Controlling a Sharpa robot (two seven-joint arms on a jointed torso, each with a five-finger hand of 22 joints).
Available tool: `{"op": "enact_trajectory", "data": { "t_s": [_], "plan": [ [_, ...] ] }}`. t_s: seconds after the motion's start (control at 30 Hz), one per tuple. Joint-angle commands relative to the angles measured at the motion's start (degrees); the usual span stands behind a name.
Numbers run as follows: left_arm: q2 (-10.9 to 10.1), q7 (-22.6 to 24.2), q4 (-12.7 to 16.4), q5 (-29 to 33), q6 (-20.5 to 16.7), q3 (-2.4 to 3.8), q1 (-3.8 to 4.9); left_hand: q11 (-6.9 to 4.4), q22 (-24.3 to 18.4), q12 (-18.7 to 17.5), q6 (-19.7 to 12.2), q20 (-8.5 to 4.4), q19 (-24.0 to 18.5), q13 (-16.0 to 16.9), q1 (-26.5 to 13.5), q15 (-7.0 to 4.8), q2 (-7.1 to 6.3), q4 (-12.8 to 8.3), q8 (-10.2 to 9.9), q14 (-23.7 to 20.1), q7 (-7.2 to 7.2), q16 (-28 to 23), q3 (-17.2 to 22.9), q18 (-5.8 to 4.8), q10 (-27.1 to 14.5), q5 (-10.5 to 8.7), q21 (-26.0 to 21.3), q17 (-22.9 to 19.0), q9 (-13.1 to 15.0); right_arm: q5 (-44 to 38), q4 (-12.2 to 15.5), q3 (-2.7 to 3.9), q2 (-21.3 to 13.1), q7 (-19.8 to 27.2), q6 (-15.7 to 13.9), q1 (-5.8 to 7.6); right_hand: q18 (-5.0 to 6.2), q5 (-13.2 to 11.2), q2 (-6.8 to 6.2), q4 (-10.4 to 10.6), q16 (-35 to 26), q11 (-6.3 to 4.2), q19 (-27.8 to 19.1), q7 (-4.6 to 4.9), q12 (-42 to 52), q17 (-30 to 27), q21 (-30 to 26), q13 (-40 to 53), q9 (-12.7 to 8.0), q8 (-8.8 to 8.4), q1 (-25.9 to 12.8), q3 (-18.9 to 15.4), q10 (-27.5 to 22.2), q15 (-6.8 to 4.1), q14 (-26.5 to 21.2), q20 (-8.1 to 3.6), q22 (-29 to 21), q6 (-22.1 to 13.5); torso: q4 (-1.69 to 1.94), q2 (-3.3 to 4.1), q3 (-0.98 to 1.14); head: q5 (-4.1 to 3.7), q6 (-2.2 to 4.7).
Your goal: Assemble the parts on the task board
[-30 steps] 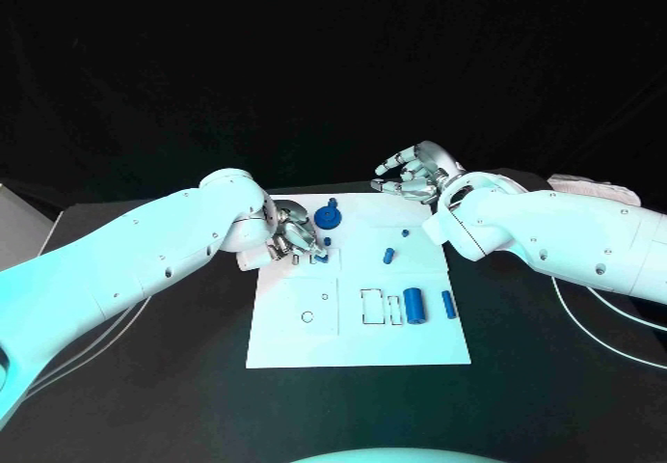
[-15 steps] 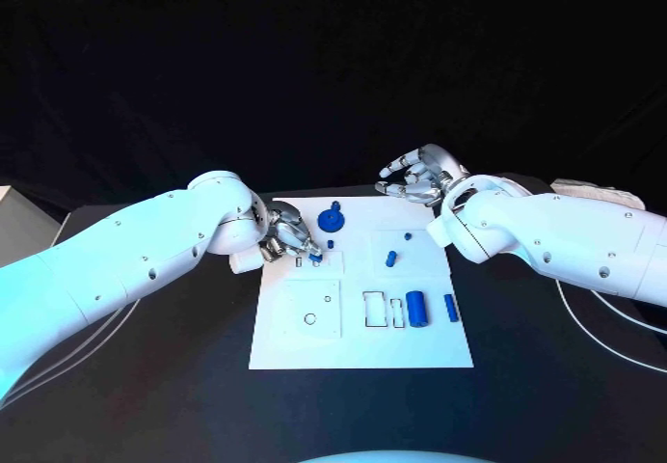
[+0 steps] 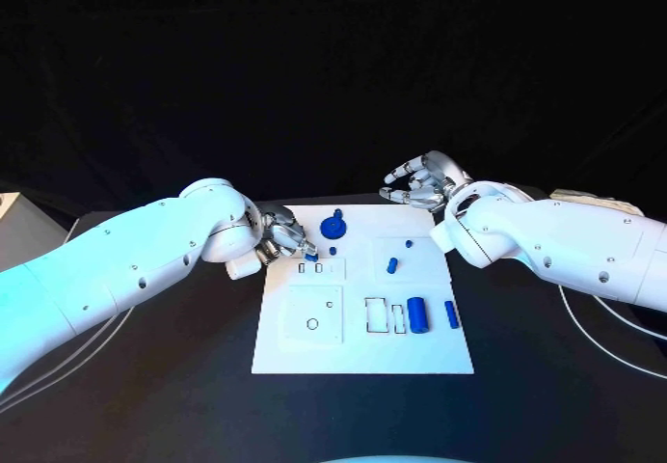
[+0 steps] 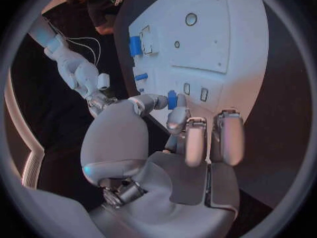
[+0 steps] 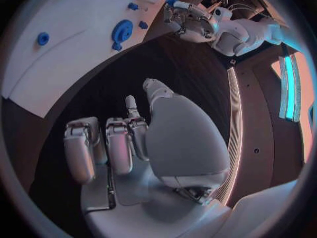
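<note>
The white task board (image 3: 364, 342) lies mid-table. My left hand (image 3: 282, 237) hovers over its far left corner and pinches a small blue part (image 3: 311, 256) between thumb and a finger, just above two small slots (image 3: 310, 268). The left wrist view shows that pinched part (image 4: 171, 99) over the board (image 4: 224, 63). My right hand (image 3: 421, 181) hangs beyond the board's far right corner, holding nothing, fingers loosely bent; the right wrist view shows it (image 5: 132, 137) empty. A blue round disc (image 3: 333, 227), a blue peg (image 3: 392, 263) and a blue cylinder (image 3: 417, 312) sit on the board.
Another blue piece (image 3: 450, 313) lies by the board's right edge, beside the cylinder. A small blue dot (image 3: 405, 242) sits near the far right. The black table (image 3: 167, 386) surrounds the board. Cables (image 3: 612, 338) trail at the right.
The camera has shifted a little. My left hand has drawn slightly outward to the left with the blue part still pinched. The right hand stays where it was.
</note>
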Motion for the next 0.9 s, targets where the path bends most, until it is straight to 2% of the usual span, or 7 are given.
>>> {"op": "enact_trajectory", "data": {
  "t_s": [0.03,0.27,0.43,0.6,0.9],
  "plan": [
    [0.68,0.89,0.36,-4.49,-4.24,-0.23,-0.15,0.00,2.74,0.47,2.96,0.06,0.56,0.52,-0.74,-0.56,-0.04,-8.69,-0.12,6.04,-2.52,0.32,8.44,-1.05,0.76,0.79,0.33,15.08,20.20,-0.28,-0.24,0.01,0.04,0.41,0.73,-0.12,-0.38,0.40,-0.34,0.06,-0.02,-0.37,6.00,0.02,0.16,13.28,0.25,11.30,0.10,0.30,-0.03,0.45,1.74,-0.34,5.51,-0.31,15.06,-0.15,0.05,-0.48,-0.10,0.19,-0.23],
    [2.29,0.24,-0.53,-8.29,-4.95,-1.97,-0.26,-0.18,3.08,0.55,3.33,-0.11,0.81,0.71,-0.81,-0.73,-0.05,-8.92,-0.16,6.04,-2.69,0.32,8.62,-1.12,1.04,1.78,0.48,15.08,20.62,-0.25,-0.98,0.01,0.21,0.52,0.61,-0.38,-0.38,0.52,-0.35,0.05,-0.05,-0.37,6.00,0.01,0.15,13.22,0.25,11.29,0.10,0.31,-0.04,0.53,1.72,-0.34,5.50,-0.31,15.06,-0.16,0.29,-1.07,-0.13,0.56,-0.49],
    [3.22,-0.03,-1.27,-9.30,-4.73,-2.63,-0.27,-0.24,3.10,0.60,3.47,-0.19,0.84,0.84,-0.84,-0.81,-0.09,-9.06,-0.21,6.04,-2.74,0.32,8.68,-1.12,1.18,2.33,0.50,15.08,20.81,-0.26,-1.49,0.01,0.41,0.60,0.51,-0.45,-0.38,0.67,-0.37,0.03,-0.05,-0.37,6.00,0.01,0.13,13.22,0.25,11.27,0.10,0.33,-0.04,0.64,1.70,-0.34,5.50,-0.31,15.06,-0.18,0.39,-1.34,-0.15,0.69,-0.83],
    [4.04,-0.22,-1.96,-9.88,-4.41,-2.97,-0.27,-0.27,3.27,0.69,3.57,-0.23,0.96,1.00,-0.90,-0.84,-0.12,-9.11,-0.23,6.04,-2.77,0.32,8.66,-1.16,1.32,2.64,0.57,15.08,20.93,-0.34,-2.03,0.01,0.70,0.65,0.44,-0.48,-0.38,0.67,-0.37,0.03,-0.05,-0.37,6.00,0.01,0.13,13.22,0.25,11.27,0.10,0.33,-0.04,0.64,1.70,-0.34,5.50,-0.31,15.06,-0.18,0.42,-1.50,-0.13,0.84,-1.25],
    [4.83,-0.39,-2.30,-10.11,-3.78,-3.17,-0.27,-0.32,3.31,0.68,3.78,-0.28,1.00,0.99,-1.19,-0.89,-0.05,-8.96,-0.26,6.04,-2.84,0.32,8.44,-1.17,1.47,3.01,0.59,15.08,21.18,-0.54,-2.39,0.01,0.98,0.63,0.43,-0.50,-0.38,0.79,-0.39,0.01,-0.06,-0.38,6.00,0.01,0.13,13.20,0.25,11.27,0.10,0.34,-0.04,0.71,1.70,-0.34,5.49,-0.31,15.06,-0.19,0.31,-1.13,-0.11,0.86,-1.30]
  ]
}}
